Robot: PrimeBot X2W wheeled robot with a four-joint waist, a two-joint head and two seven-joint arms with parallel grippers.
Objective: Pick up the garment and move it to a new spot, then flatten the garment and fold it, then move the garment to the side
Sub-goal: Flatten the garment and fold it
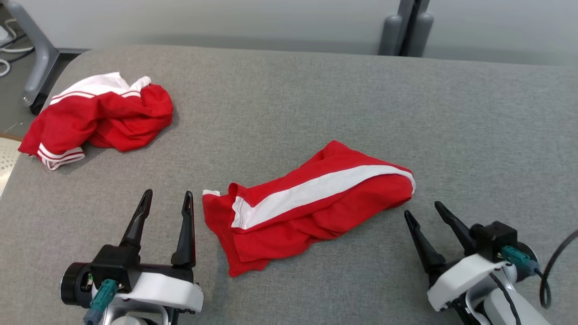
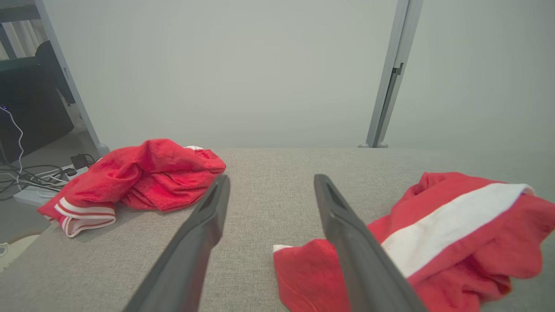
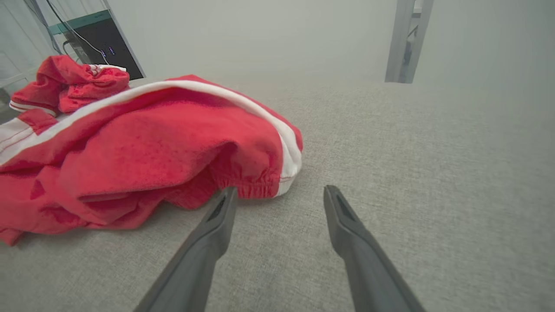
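I record bright, even, diffuse lighting with faint shadows; both wrist views look hazy, perhaps misted, edges stretched.

Grey fabric tabletop (image 1: 316,90), pale wall (image 2: 238,65)

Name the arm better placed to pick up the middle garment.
Right: a flat corner of the garment lies right beside the open left gripper, but the right gripper is lower and faces its bunched end.

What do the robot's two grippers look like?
The left gripper and right gripper each have two long, tapering dark fingers on a black block, with a white wrist shell. Each carries a teal connector; a black cable loops from the right one.
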